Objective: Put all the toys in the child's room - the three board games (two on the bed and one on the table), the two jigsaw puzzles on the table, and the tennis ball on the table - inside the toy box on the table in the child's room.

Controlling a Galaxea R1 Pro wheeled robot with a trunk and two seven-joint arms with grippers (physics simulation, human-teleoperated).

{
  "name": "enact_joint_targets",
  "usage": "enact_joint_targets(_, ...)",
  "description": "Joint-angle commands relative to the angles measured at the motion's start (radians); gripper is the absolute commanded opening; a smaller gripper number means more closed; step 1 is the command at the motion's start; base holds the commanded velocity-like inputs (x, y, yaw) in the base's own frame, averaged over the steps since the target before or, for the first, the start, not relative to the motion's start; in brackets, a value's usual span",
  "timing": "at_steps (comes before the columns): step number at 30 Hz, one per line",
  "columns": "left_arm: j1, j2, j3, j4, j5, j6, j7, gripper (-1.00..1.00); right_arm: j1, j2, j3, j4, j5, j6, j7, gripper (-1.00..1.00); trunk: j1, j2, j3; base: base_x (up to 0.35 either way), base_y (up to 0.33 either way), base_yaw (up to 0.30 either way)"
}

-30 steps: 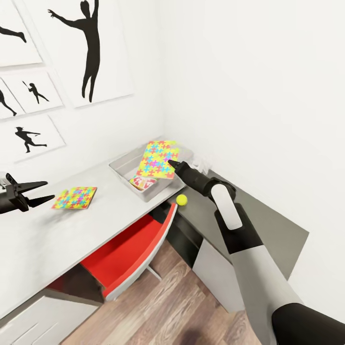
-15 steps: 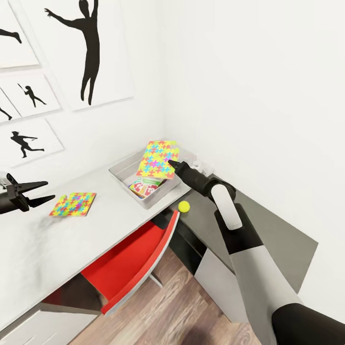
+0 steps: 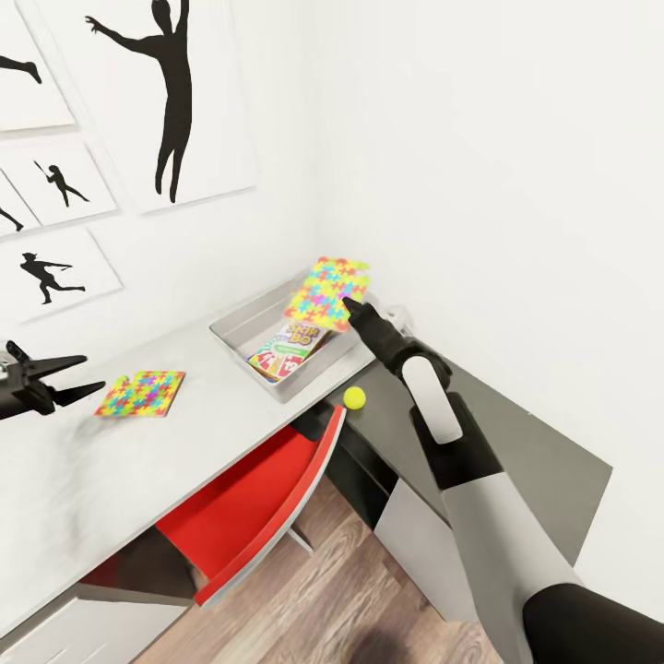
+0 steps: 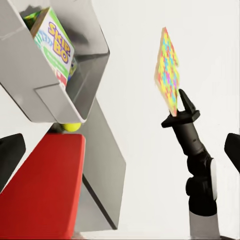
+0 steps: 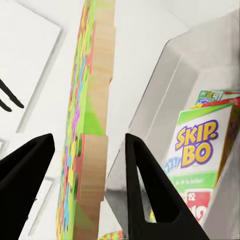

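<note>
The thin flat jigsaw puzzle point(image 3: 328, 291) with its yellow, pink, blue and orange interlocking pattern is pinched at its lower edge by my right gripper point(image 3: 350, 305), raised clear of the table and tilted above the far corner of the shallow light grey toy box point(image 3: 242, 323). Through the right wrist camera I see the puzzle point(image 5: 92, 120) edge-on between the two dark fingers point(image 5: 142, 185), its pale wooden side showing, with the tray wall behind it. Inside the toy box lies the red, orange and green "SKIP-BO" board game box point(image 3: 293, 343), with another colourful box partly under it. Just beside the tray's near corner, on the lower dark grey cabinet section point(image 3: 516, 443), sits the small yellow-green tennis ball point(image 3: 354, 397). Further along the long pale grey-white desktop point(image 3: 138, 461) the second jigsaw-patterned flat point(image 3: 144, 393) lies well apart from the tray. My left gripper point(image 3: 78, 376) hovers close by that flat, its jaws spread and holding nothing. A red chair point(image 3: 249, 489) is tucked under the table.
</note>
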Motion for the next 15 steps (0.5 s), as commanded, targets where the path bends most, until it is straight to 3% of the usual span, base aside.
enact_joint_targets(1,0.012,0.002,-0.004,0.001,0.001,0.010,-0.029,1.00,-0.002,0.000,0.012,-0.002,-0.011,-0.016,-0.039,-1.00,0.001,-0.002,-0.002,0.000,0.000,0.000)
enact_joint_targets(6,0.034,0.002,-0.005,0.001,-0.005,0.009,-0.080,1.00,-0.003,0.000,0.042,0.000,-0.017,-0.077,-0.116,-1.00,0.001,-0.002,-0.002,0.057,0.014,0.000)
enact_joint_targets(15,0.038,0.002,-0.005,0.003,-0.007,0.009,-0.089,1.00,-0.004,0.000,0.062,0.000,-0.022,-0.104,-0.131,-1.00,0.001,-0.002,-0.002,0.072,0.029,0.000)
